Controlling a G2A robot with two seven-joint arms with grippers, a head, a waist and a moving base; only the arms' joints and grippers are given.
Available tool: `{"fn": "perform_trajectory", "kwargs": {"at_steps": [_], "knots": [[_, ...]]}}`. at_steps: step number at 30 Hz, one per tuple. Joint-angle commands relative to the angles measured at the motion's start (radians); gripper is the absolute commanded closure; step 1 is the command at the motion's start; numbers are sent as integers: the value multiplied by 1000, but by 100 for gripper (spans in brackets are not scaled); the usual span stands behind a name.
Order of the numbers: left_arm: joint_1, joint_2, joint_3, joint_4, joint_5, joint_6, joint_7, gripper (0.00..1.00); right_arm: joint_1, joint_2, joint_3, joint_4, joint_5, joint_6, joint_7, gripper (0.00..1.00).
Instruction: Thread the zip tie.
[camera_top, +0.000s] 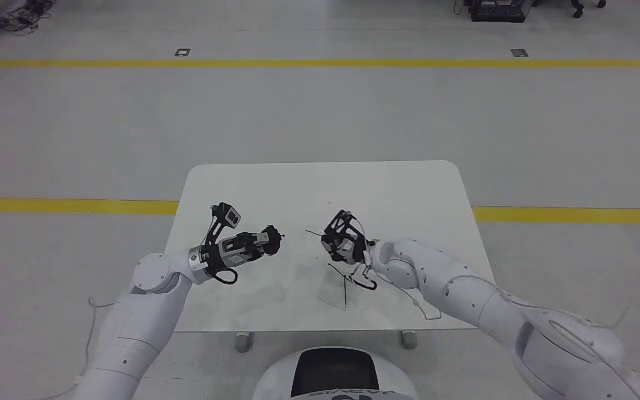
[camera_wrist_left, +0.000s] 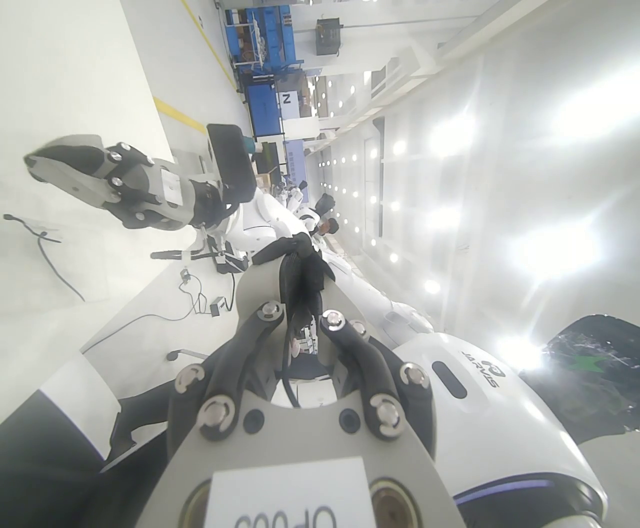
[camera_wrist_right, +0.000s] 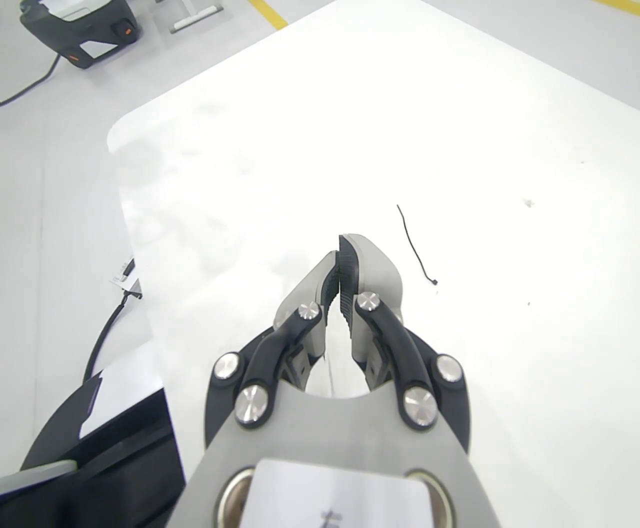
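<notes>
Hovering with my left fingers (camera_wrist_left: 257, 285) and right fingers (camera_wrist_right: 367, 262) pinched shut, I could knock the loose tie (camera_wrist_right: 414, 245) near the right ones away by sweeping low.

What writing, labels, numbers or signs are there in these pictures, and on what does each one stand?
White label on the left gripper: upside down and cut off by the picture's edge; not readable whole.
White label on the right gripper: one mark, cut off; unreadable.
Sign on the blue stand in the room behind: a single capital letter.
The one whole word that can be read is "JARVIS", on the white robot body.
</notes>
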Motion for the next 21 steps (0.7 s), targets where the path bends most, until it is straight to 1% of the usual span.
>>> {"fn": "perform_trajectory", "kwargs": {"at_steps": [1, 4, 7, 11, 13, 14, 16, 18, 21], "knots": [[0, 0, 0, 0, 0, 0, 0, 100, -14, 37, 18, -67, 1, 0, 38, 100], [0, 0, 0, 0, 0, 0, 0, 100, -35, 84, 44, -151, 7, 0, 82, 100], [0, 0, 0, 0, 0, 0, 0, 100, -52, 123, 68, -217, 8, 0, 124, 100], [0, 0, 0, 0, 0, 0, 0, 100, -73, 162, 87, -294, 15, 0, 203, 100], [0, 0, 0, 0, 0, 0, 0, 100, -80, 176, 94, -320, 20, 0, 245, 100], [0, 0, 0, 0, 0, 0, 0, 100, -83, 184, 95, -334, 23, 0, 282, 100], [0, 0, 0, 0, 0, 0, 0, 100, -86, 194, 100, -353, 32, 0, 318, 100], [0, 0, 0, 0, 0, 0, 0, 100, -87, 200, 102, -364, 37, 0, 362, 100], [0, 0, 0, 0, 0, 0, 0, 100, -84, 201, 99, -376, 42, 0, 401, 100]]}}
